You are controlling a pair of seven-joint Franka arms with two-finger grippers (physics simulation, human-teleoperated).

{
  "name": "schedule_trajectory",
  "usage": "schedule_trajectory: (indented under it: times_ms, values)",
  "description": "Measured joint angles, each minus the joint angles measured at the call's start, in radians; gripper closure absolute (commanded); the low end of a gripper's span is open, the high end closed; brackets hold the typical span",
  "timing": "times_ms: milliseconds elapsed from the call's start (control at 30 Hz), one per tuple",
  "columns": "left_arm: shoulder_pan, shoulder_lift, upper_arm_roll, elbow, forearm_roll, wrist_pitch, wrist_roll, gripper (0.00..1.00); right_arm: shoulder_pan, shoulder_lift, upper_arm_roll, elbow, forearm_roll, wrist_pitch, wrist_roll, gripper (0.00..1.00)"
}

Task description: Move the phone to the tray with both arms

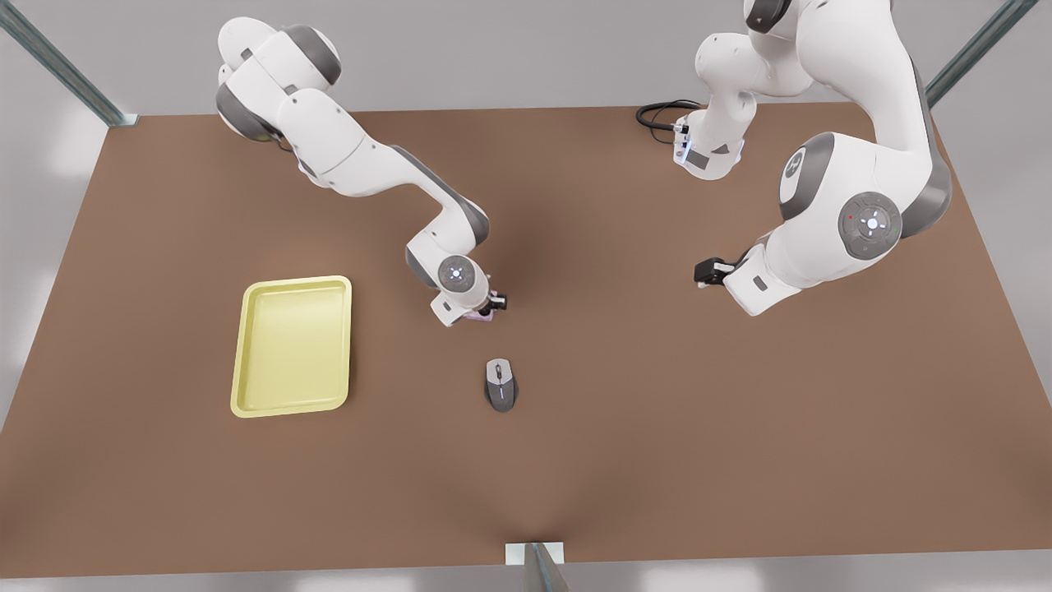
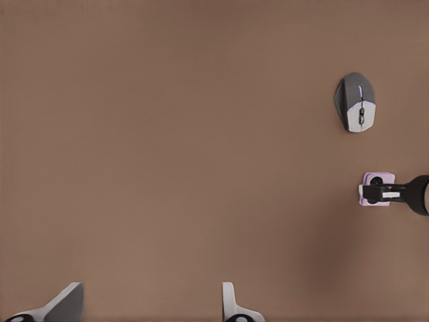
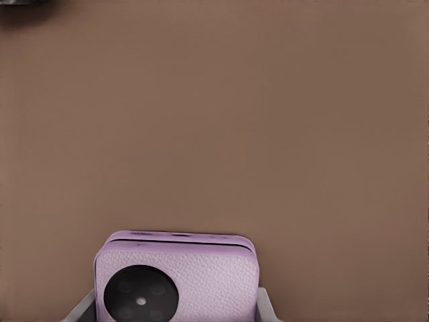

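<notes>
The pale pink phone, one black circle showing on its face, sits between my right gripper's fingers, which press on both its sides. In the front view the right gripper is on the arm at the front view's left, low over the table's middle, with the phone peeking out under it. The yellow tray lies to the front view's left of it. My left gripper hangs open at the front view's right, well apart from the phone. Its fingers are spread over bare table.
A grey computer mouse lies a short way in front of the phone. A black cable loops at the back edge near the right-hand arm's base. Brown tabletop stretches between the phone and the tray.
</notes>
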Motion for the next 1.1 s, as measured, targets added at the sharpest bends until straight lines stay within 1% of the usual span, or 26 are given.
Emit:
schedule_trajectory:
  times_ms: [100,200,400,467,500,533,567,600,633,667,767,833,933,967,1033,1067,1100]
  values:
    - [-0.002,-0.002,-0.001,0.0,0.0,0.007,0.003,0.0,-0.013,-0.021,-0.001,0.039,0.001,-0.018,-0.006,0.2]
    - [-0.005,-0.012,-0.002,0.014,-0.001,0.011,0.004,0.0,-0.069,-0.076,-0.02,0.062,0.005,-0.083,-0.029,0.2]
    - [-0.004,-0.05,0.011,0.025,0.066,0.006,0.003,0.0,-0.197,-0.19,-0.203,0.043,0.01,-0.224,-0.163,0.21]
    - [-0.004,-0.053,0.013,0.024,0.085,0.005,0.0,0.0,-0.268,-0.24,-0.231,-0.02,0.011,-0.249,-0.227,0.21]
    - [-0.001,-0.077,0.014,-0.006,0.098,0.008,-0.001,0.0,-0.297,-0.261,-0.252,-0.049,0.011,-0.258,-0.261,0.21]
    - [0.0,-0.126,0.016,-0.081,0.11,0.023,-0.002,0.0,-0.328,-0.275,-0.274,-0.074,0.011,-0.265,-0.297,0.21]
    - [0.003,-0.149,0.018,-0.124,0.12,0.036,-0.003,0.0,-0.348,-0.283,-0.307,-0.097,0.012,-0.267,-0.335,0.21]
    - [-0.002,-0.161,0.031,-0.143,0.128,0.047,-0.004,0.0,-0.364,-0.287,-0.336,-0.124,0.012,-0.262,-0.373,0.21]
    - [0.0,-0.167,0.04,-0.151,0.134,0.054,-0.005,0.0,-0.374,-0.288,-0.359,-0.145,0.012,-0.256,-0.41,0.14]
    - [0.005,-0.17,0.045,-0.155,0.139,0.06,-0.006,0.0,-0.38,-0.284,-0.374,-0.16,0.011,-0.247,-0.445,0.0]
    - [0.013,-0.171,0.05,-0.158,0.147,0.072,-0.009,0.0,-0.376,-0.275,-0.387,-0.159,0.01,-0.229,-0.538,0.0]
    - [0.009,-0.172,0.051,-0.158,0.15,0.077,-0.01,0.0,-0.372,-0.281,-0.387,-0.054,0.009,-0.257,-0.588,0.0]
    - [0.003,-0.175,0.051,-0.158,0.152,0.079,-0.012,0.0,-0.317,-0.339,-0.381,0.255,0.008,-0.417,-0.636,0.0]
    - [0.003,-0.176,0.051,-0.157,0.153,0.078,-0.013,0.0,-0.314,-0.348,-0.356,0.364,0.008,-0.49,-0.645,0.0]
    - [0.003,-0.178,0.051,-0.158,0.154,0.076,-0.014,0.0,-0.381,-0.366,-0.236,0.497,0.004,-0.631,-0.661,0.0]
    - [0.004,-0.179,0.052,-0.158,0.154,0.075,-0.015,0.0,-0.395,-0.331,-0.209,0.578,0.002,-0.698,-0.668,0.0]
    - [0.004,-0.174,0.052,-0.153,0.155,0.072,-0.015,0.0,-0.404,-0.302,-0.195,0.624,0.0,-0.752,-0.674,0.0]
